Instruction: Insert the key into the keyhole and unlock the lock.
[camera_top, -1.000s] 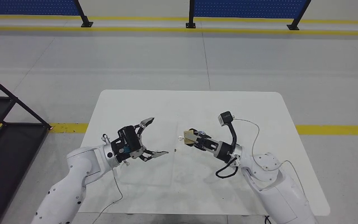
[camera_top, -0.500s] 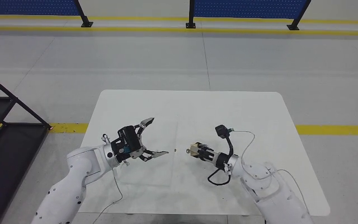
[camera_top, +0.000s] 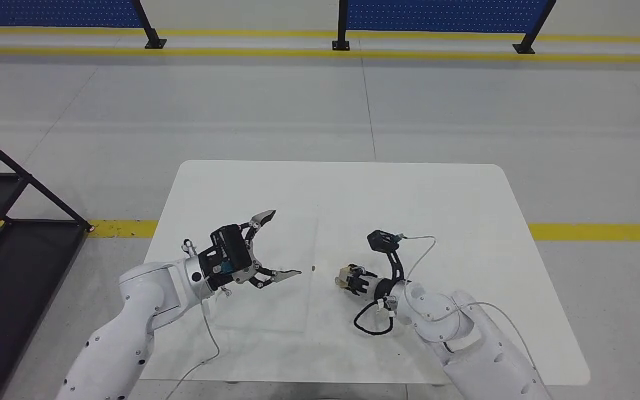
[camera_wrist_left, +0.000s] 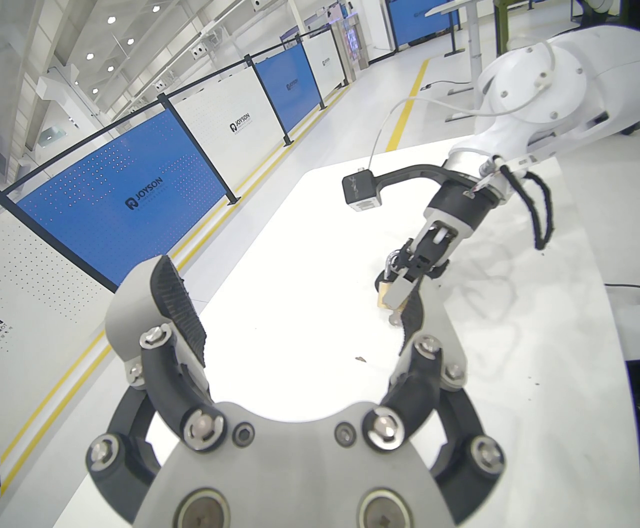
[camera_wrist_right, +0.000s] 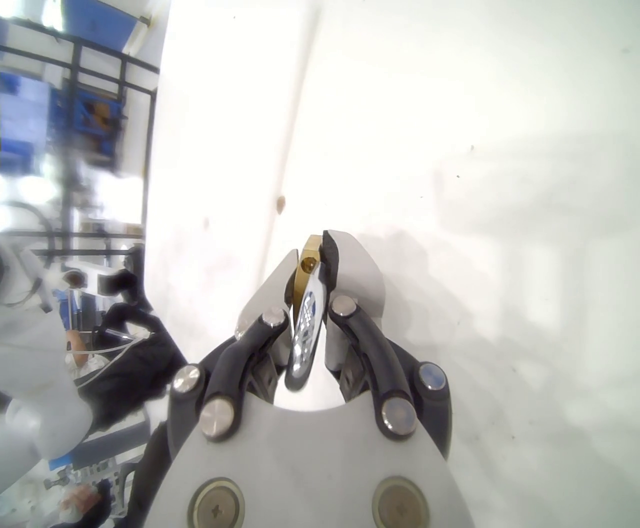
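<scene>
My right gripper (camera_top: 347, 280) is shut on a small brass padlock (camera_top: 343, 273) just above the middle of the white table (camera_top: 450, 200). In the right wrist view the padlock (camera_wrist_right: 306, 270) is squeezed edge-on between the fingers (camera_wrist_right: 350, 280), a dark round hole on its brass end and a silver, blue-patterned face behind it. The left wrist view shows the lock (camera_wrist_left: 384, 295) with its silver shackle up. I cannot make out a key. My left gripper (camera_top: 284, 243) hovers open and holds nothing, a short way left of the lock, its fingers (camera_wrist_left: 170, 300) spread wide.
A small brown speck (camera_top: 314, 268) lies on the table between the two grippers. A black cable (camera_top: 372, 322) loops from the right wrist. A black frame (camera_top: 35, 195) stands beside the table's left side. Blue barriers (camera_top: 440, 12) line the far floor.
The right gripper has lowered the padlock toward the table top and turned its wrist, swinging the wrist camera leftward. The left arm has stayed still.
</scene>
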